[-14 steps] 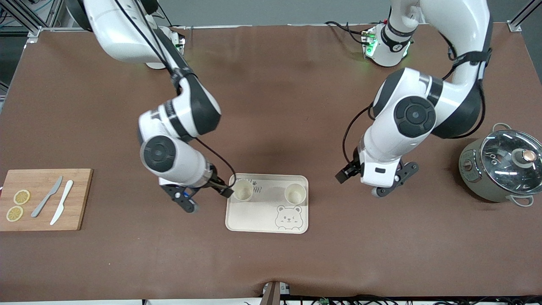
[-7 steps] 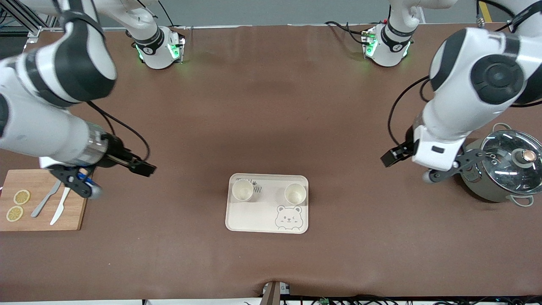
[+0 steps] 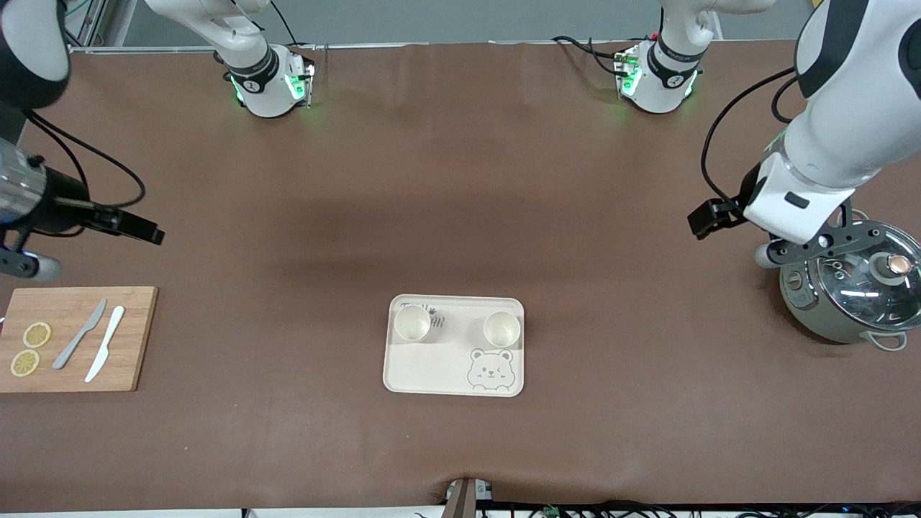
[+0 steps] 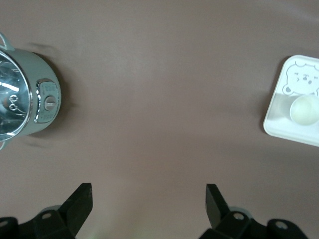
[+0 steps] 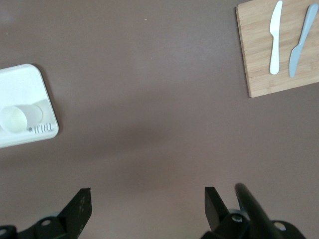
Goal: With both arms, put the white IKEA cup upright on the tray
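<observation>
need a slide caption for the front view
Two cups upright on the bear tray; both arms up, pulled to the table ends.

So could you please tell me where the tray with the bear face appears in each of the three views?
Front view: the tray sits low at the centre, two cups on it.
Left wrist view: at the edge, partly cut off.
Right wrist view: at the edge, partly cut off.
Shared landmark: the brown table.

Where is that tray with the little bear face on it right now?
In the front view the tray lies mid-table, near the camera's edge, between the cutting board and the pot, with two white cups standing upright on it.
</observation>
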You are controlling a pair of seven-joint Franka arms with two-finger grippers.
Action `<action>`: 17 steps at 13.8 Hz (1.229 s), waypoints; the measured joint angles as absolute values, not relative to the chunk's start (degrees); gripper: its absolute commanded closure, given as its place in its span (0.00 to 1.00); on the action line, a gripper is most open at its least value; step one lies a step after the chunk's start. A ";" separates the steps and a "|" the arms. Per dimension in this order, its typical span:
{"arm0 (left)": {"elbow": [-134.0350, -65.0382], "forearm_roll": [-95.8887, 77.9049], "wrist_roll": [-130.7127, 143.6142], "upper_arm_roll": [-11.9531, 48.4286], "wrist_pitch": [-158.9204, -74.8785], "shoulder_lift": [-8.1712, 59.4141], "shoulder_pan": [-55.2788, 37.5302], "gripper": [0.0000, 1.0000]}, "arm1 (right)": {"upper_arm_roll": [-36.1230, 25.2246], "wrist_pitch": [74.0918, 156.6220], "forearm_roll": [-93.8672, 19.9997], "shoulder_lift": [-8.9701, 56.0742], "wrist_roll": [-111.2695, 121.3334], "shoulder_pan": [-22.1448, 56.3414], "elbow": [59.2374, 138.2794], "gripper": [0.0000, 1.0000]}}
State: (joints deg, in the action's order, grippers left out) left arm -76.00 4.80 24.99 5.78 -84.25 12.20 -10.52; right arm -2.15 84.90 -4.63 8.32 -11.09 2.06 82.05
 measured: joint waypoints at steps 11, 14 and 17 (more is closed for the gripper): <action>-85.97 2.45 11.75 -5.11 -84.17 1.87 -14.88 0.00 | -1.76 81.52 -0.12 -4.15 3.86 -2.50 89.48 0.00; -87.53 2.45 10.72 -5.10 -84.76 0.57 -14.97 0.00 | -1.36 81.92 -0.07 -4.11 3.86 -2.50 89.47 0.00; -88.07 2.45 10.25 -5.07 -85.03 0.53 -15.01 0.00 | -1.37 81.92 -0.04 -3.98 3.86 -2.50 89.47 0.00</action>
